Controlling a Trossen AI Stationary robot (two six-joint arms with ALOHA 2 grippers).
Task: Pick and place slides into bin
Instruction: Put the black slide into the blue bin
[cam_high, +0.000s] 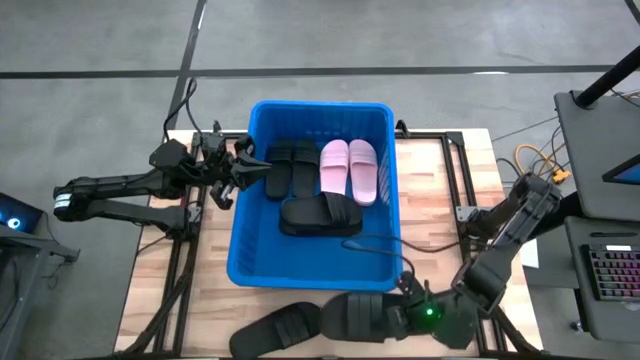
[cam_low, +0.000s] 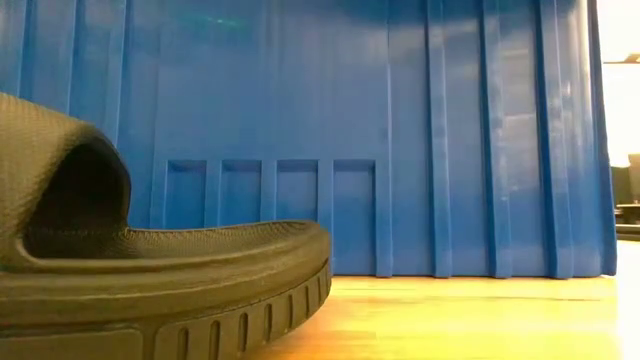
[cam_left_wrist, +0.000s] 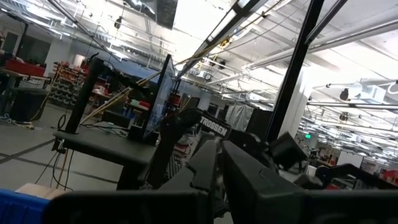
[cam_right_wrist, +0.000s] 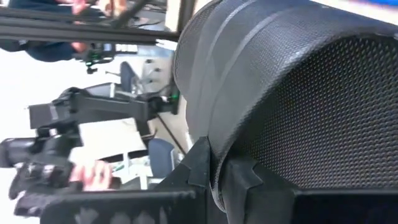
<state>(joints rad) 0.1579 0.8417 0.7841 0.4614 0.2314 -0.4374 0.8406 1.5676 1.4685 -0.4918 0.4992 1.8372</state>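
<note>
A pale wooden table fills mid-frame, carrying the blue bin at centre and one black slide along the bottom edge.

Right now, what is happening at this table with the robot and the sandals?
The robot is putting slides into the blue bin. Two pink slides and several black ones already lie inside. The right gripper is shut on a black slide above the table's near edge, with another black slide on the table. The left gripper, shut and empty, is at the bin's left rim.
</note>
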